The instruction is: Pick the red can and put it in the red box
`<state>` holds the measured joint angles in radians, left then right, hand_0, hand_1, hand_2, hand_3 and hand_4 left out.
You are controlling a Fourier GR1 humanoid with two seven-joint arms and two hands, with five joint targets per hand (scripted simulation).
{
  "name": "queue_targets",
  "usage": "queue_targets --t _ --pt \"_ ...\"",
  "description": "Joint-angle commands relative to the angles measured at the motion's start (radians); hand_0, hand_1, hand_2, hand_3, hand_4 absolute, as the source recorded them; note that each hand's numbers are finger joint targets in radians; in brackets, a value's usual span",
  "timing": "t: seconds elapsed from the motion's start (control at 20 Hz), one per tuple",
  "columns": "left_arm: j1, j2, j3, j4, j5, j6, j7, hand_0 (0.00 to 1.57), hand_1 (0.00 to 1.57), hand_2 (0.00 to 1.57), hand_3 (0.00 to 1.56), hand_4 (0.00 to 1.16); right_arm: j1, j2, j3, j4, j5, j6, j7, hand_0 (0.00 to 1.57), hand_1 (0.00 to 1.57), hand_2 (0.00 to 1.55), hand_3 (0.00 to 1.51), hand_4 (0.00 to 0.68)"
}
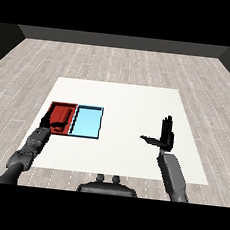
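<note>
The red tray (54, 107) lies at the table's left, with the light blue tray (88, 122) touching its right side. A red shape that looks like the red can (62, 114) rests inside the red tray and is hard to tell from the tray's floor. My left hand (53, 126) hovers at the red tray's left edge, just left of the can, its thumb stretched toward the right and its fingers not curled round it. My right hand (166, 137) is raised over the table's right part, open, fingers straight up and thumb pointing left, holding nothing.
The white table (128, 103) spreads out between the trays and my right hand. Grey wooden floor surrounds the table on all sides.
</note>
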<state>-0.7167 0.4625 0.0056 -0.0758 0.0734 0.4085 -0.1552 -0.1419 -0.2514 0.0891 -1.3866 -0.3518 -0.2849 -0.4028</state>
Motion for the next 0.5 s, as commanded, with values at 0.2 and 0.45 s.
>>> queue_targets --t 0.2,0.45 --pt "-0.011 0.030 0.127 -0.179 0.125 -0.154 -0.284 1.36 1.36 1.25 0.00 0.00 -0.004 -0.022 -0.006 -0.021 -0.007 0.062 -0.019 0.00 0.00 0.00 0.00 0.000" --pt "0.064 -0.061 0.132 -0.348 0.173 -0.278 -0.411 0.00 0.00 0.00 0.00 0.00 -0.046 0.002 0.034 -0.075 0.009 0.041 0.033 0.00 0.00 0.00 0.00 0.000"
